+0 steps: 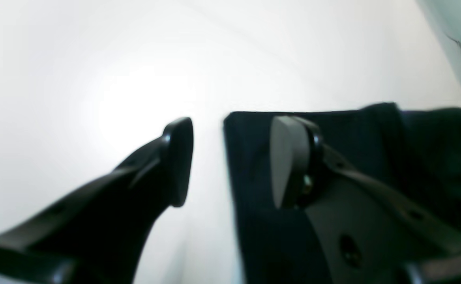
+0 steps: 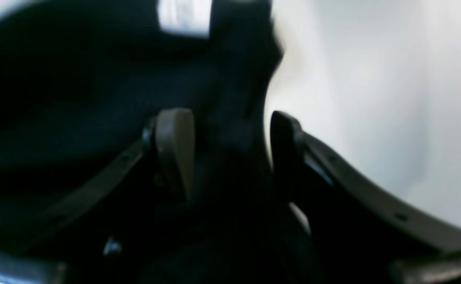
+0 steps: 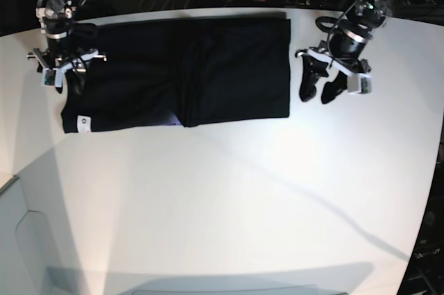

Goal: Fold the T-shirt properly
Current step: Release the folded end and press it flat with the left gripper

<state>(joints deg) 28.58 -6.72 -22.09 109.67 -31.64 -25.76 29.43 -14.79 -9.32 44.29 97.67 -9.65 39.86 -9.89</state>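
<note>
Base view: T-shirt (image 3: 187, 76) is lying lengthwise between pincers; right gripper (image 3: 61, 73), spread, is straddling its edge; left gripper (image 3: 319, 90), spread, is hovering just beside.

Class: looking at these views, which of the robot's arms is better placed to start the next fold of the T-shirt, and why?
Probably right: the right gripper is open over the T-shirt's edge, while the left gripper hangs open beside it.

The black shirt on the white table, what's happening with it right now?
A two-armed robot is folding the T-shirt, which lies as a flat folded band on the white table. The left gripper hovers open just off one end, holding nothing. The right gripper is over the other end, jaws apart astride the cloth edge.
</note>
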